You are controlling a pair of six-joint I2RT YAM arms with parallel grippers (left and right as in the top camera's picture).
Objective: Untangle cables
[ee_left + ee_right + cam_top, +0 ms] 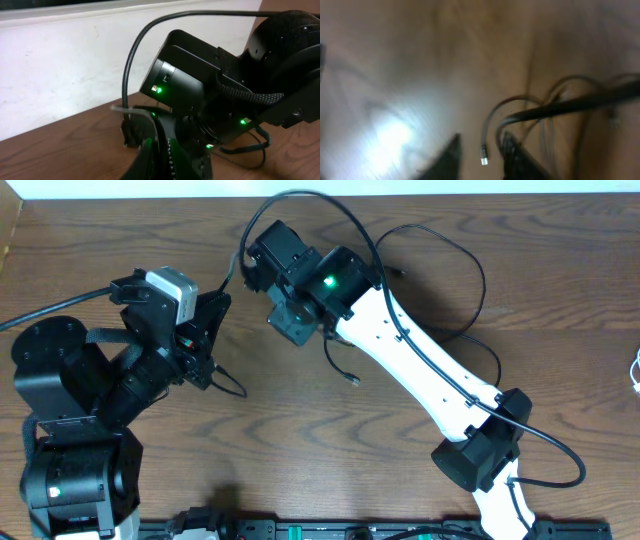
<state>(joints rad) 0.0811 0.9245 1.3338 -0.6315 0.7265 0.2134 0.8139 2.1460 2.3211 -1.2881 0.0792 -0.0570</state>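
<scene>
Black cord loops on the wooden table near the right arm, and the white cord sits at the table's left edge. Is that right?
Not quite. The white cord is at the right edge, not the left. The overhead view shows it, with only a small bit in frame. The rest holds: the black cord loops on the wooden table near the right arm.

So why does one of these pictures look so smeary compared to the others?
Right wrist view: blurred throughout, the black cord soft-edged, a white glare patch on the table. Overhead view: sharp, evenly lit, only faint shadows. Left wrist view: the right arm is fairly crisp, the wall behind it bright and washed out.
</scene>
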